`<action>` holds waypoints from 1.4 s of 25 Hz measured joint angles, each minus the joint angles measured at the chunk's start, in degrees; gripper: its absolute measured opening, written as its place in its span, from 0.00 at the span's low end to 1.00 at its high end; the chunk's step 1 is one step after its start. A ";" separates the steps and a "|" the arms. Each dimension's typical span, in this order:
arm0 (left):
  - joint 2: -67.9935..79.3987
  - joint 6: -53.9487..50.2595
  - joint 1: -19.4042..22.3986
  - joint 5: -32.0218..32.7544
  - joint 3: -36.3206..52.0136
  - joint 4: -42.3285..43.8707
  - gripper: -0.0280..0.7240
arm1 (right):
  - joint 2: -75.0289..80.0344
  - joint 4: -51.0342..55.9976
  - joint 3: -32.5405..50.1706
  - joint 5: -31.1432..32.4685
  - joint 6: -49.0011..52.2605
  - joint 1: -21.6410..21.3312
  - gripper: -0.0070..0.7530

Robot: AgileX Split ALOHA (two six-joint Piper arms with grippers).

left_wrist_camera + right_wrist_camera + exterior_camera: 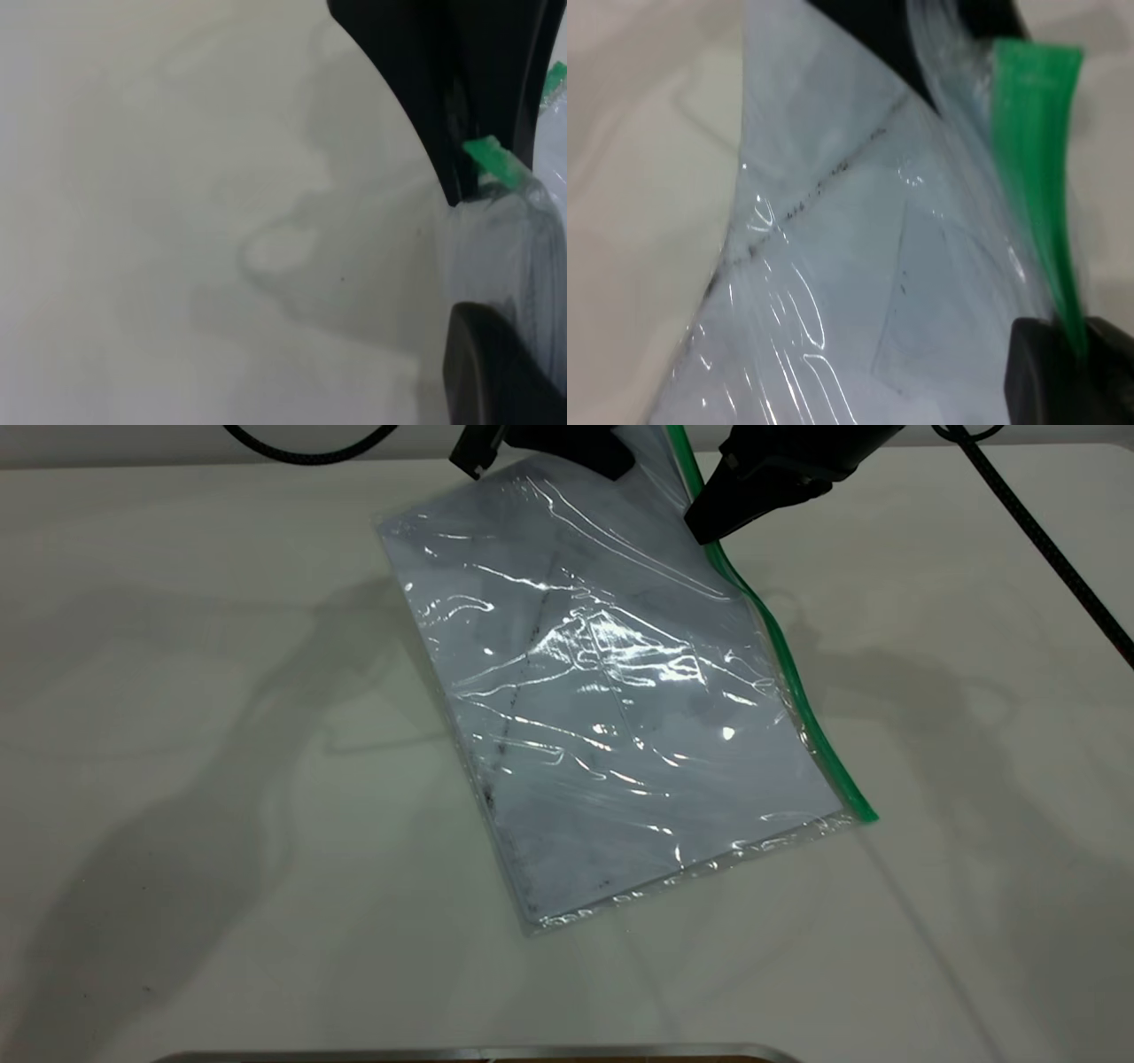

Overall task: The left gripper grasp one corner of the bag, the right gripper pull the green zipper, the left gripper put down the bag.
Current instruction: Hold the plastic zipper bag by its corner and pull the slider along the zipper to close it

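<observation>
The bag [611, 717], a clear pouch with white paper inside, slopes up from the table: its near edge rests down and its far end is raised. My left gripper [580, 456] is shut on the far corner at the top edge of the exterior view. In the left wrist view the bag's corner [523, 257] sits between black fingers [496, 372]. The green zipper [797, 691] runs along the bag's right edge. My right gripper [709, 527] is shut on the zipper near its far end, and the strip [1036, 150] runs down into that gripper [1079, 354].
The white table [177, 779] stretches wide on both sides of the bag. A black braided cable [1045, 540] crosses the far right corner. A metal edge [478, 1054] lies along the near side of the table.
</observation>
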 joint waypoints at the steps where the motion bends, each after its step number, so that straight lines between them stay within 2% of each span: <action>1: 0.00 -0.04 0.05 0.06 -0.06 -0.08 0.11 | 0.00 -0.33 0.00 0.01 0.42 0.00 0.08; 9: 0.07 -0.97 0.31 0.61 -0.42 -0.55 0.11 | -0.09 -5.91 -0.10 -0.49 5.24 0.31 0.09; 18: 0.07 -1.13 0.40 0.66 -0.49 -2.41 0.11 | -0.09 -19.17 -0.10 0.17 14.37 0.35 0.09; 24: 0.07 -1.40 1.11 0.66 -0.91 -2.84 0.11 | 0.08 -25.80 -0.05 4.72 19.17 0.30 0.09; 35: 0.07 -4.04 4.20 0.52 -0.96 -2.88 0.11 | 0.12 -28.31 -0.05 14.11 20.67 0.30 0.09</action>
